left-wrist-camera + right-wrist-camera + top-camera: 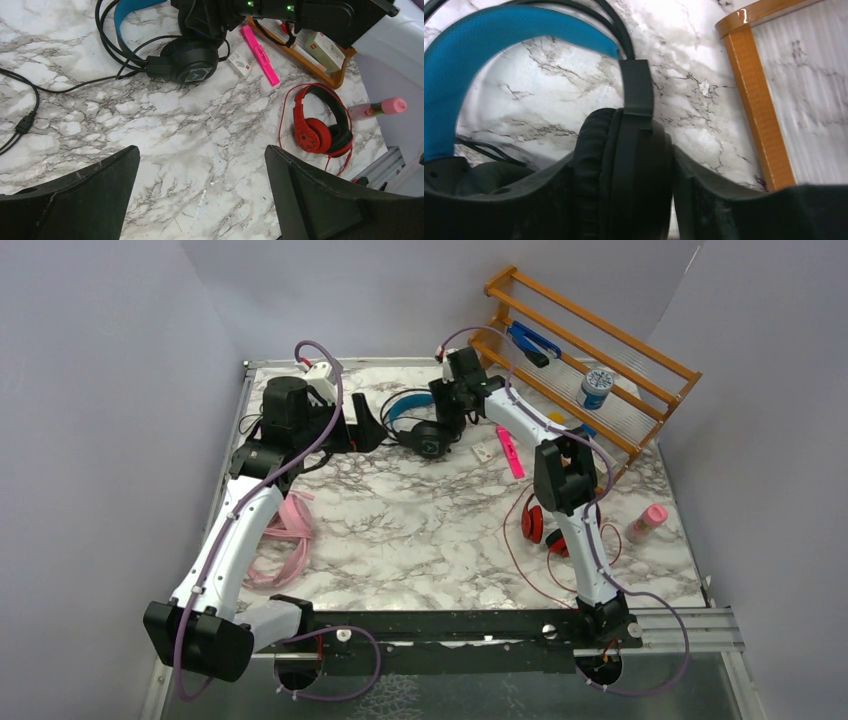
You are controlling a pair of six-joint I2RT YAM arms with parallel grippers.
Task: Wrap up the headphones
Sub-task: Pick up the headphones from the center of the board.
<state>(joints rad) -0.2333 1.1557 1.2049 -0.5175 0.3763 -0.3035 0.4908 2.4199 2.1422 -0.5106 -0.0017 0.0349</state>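
I'm clamping my right gripper [622, 172] on the earcup [596, 135] of the blue-band headphones [499, 30], anchoring them for wrapping; left gripper [202, 162] hovering nearby, jaws apart.

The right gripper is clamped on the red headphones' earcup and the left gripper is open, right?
No, not red: the right wrist view shows the right gripper clamped on an earcup of the blue-banded black headphones. The left gripper is open.
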